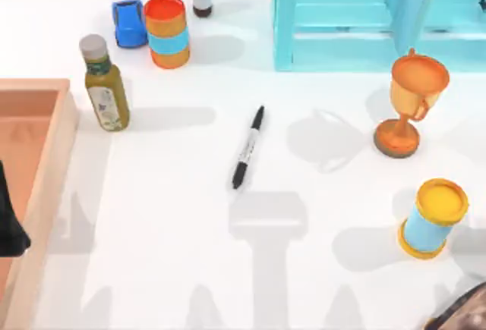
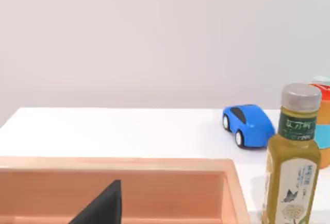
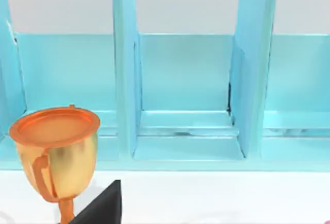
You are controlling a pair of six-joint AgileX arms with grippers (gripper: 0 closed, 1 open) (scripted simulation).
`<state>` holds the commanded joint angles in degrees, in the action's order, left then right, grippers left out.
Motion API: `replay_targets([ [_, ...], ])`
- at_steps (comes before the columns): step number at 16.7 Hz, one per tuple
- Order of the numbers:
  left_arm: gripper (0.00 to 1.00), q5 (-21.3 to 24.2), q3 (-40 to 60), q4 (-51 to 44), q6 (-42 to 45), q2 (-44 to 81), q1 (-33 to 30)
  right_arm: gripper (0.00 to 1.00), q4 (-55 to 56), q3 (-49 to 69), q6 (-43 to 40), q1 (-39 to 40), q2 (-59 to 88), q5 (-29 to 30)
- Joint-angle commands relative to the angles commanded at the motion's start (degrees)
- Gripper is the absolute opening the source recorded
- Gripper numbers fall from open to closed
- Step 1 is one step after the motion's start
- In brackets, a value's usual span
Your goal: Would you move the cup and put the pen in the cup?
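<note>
pen (image 1: pixel 248 148) flat on table (image 1: pixel 175 224), mid-field; light, stiff, slick barrel, likely rolls. pinch at label band. both tools' state: cannot tell.

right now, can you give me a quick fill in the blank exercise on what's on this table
1. The slim black marker pen lies flat on the white ____.
2. The blue toy car sits beside the orange can with a ____ band.
3. The olive bottle stands next to the ____ tray.

Missing: table; blue; wooden
</note>
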<state>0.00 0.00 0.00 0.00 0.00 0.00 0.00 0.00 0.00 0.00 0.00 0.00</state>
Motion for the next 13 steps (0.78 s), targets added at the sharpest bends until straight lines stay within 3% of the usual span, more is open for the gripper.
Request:
replay_targets([
  [6, 1.0, 0.23, 5.91, -5.32, 0.78, 6.09, 0.73, 1.0, 0.0, 0.0, 0.0, 0.0, 0.0, 0.0],
  [13, 1.0, 0.2, 32.56, -28.82, 5.05, 37.39, 4.8, 1.0, 0.0, 0.0, 0.0, 0.0, 0.0, 0.0],
])
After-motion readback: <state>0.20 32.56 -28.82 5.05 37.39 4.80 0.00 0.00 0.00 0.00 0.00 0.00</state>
